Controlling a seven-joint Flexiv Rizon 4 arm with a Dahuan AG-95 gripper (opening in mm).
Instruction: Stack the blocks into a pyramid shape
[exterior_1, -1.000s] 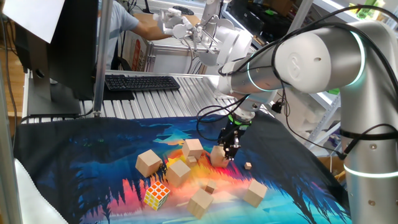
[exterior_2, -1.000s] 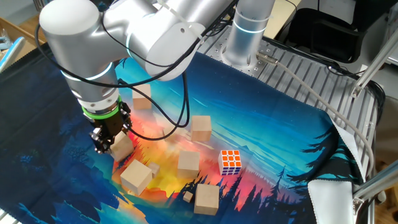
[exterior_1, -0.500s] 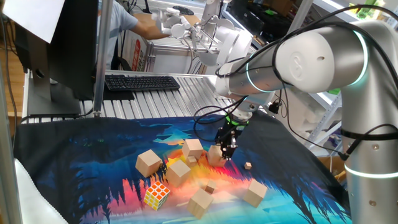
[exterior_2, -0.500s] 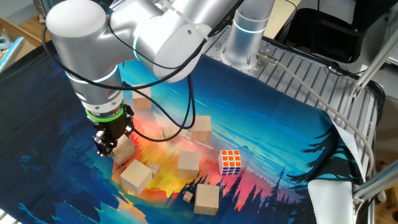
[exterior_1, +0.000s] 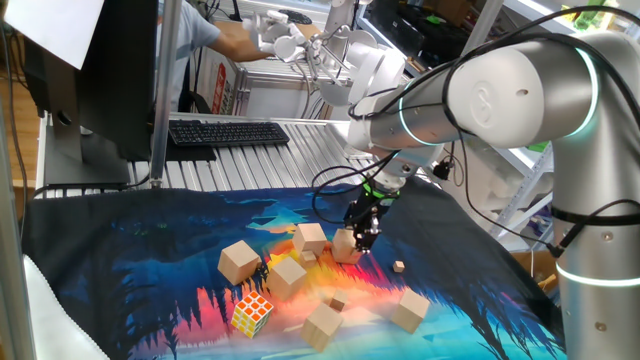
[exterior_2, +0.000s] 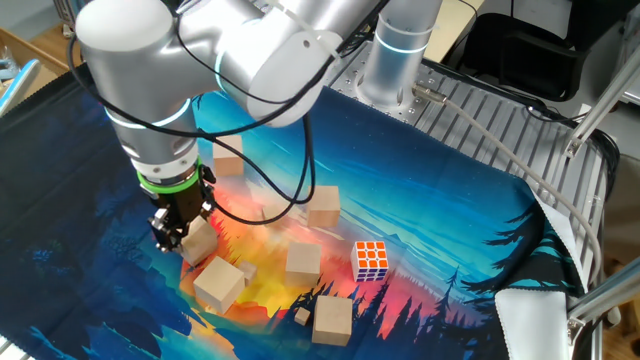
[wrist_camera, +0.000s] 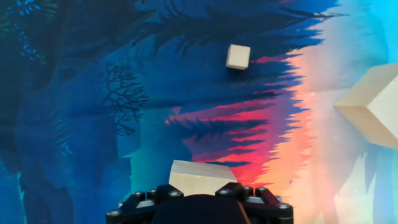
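Observation:
My gripper (exterior_1: 357, 238) is half open around a pale wooden block (exterior_1: 345, 249), just right of another block (exterior_1: 311, 238). In the other fixed view the gripper (exterior_2: 177, 234) holds that block (exterior_2: 199, 241) just above and behind a block (exterior_2: 218, 283) lying on the cloth. The hand view shows the held block (wrist_camera: 199, 175) between the jaws of the gripper (wrist_camera: 200, 188). More blocks lie around: one at the left (exterior_1: 238, 261), one in the middle (exterior_1: 288, 275), one in front (exterior_1: 323, 325) and one at the right (exterior_1: 410, 308).
A multicoloured puzzle cube (exterior_1: 251, 313) lies at the front left of the colourful cloth (exterior_1: 150, 250). Tiny wooden cubes (exterior_1: 399, 266) (wrist_camera: 237, 56) lie among the blocks. A keyboard (exterior_1: 228, 132) and a monitor stand behind; a person's hand works at the back.
The gripper has carried the held block a little to the left in one fixed view, closer to the neighbouring block. The other blocks have not moved.

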